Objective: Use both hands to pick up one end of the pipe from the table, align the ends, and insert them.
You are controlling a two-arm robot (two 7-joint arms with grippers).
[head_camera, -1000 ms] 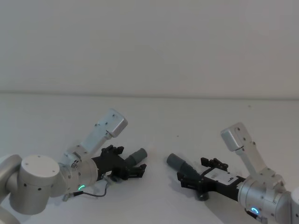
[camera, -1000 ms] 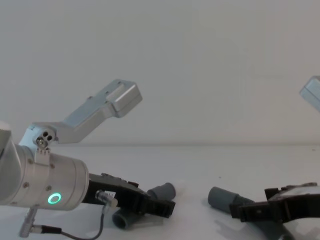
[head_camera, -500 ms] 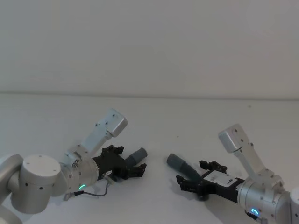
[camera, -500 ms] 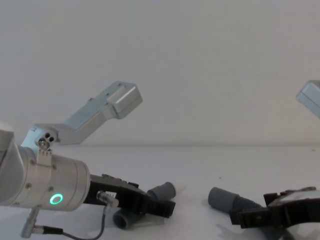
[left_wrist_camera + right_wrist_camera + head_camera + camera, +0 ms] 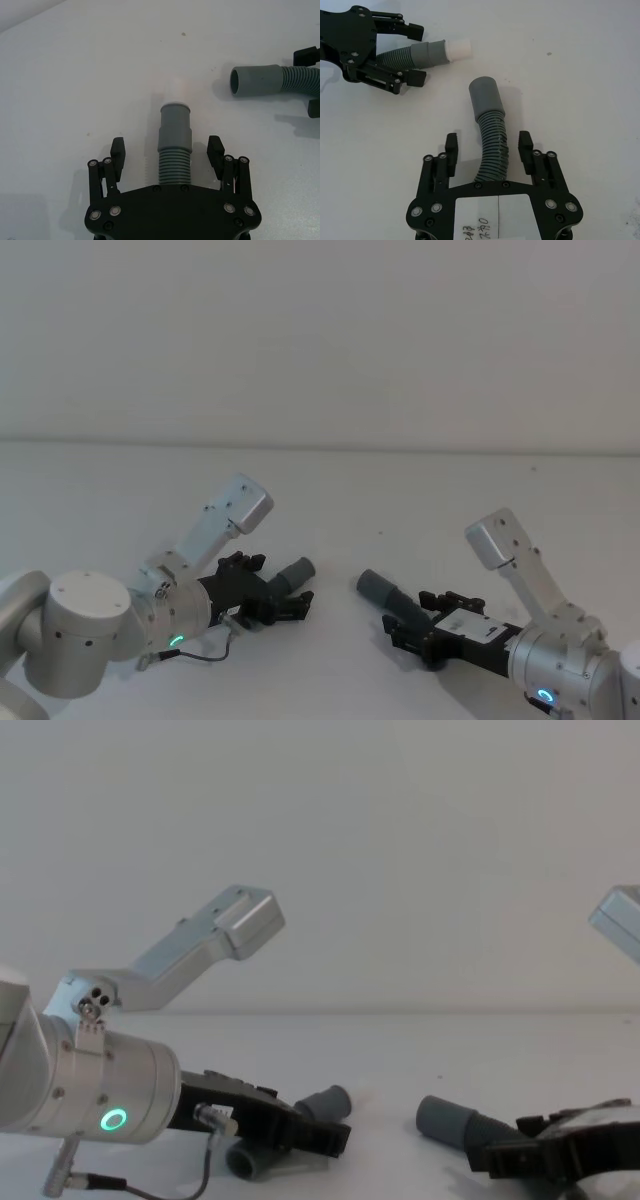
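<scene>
Down on the tabletop, the left tool has its fingers spread wide on either side of the short hose without touching it. Just past its fingertips, the narrow cuff with the whitish tip points out ahead. Over to the right tool, also low and open, straddling the longer hose with daylight on both sides. The ribbed body curves forward to the wide socket beyond its fingertips, and farther out between the two tools the cuff and socket sit well apart, not lined up.
</scene>
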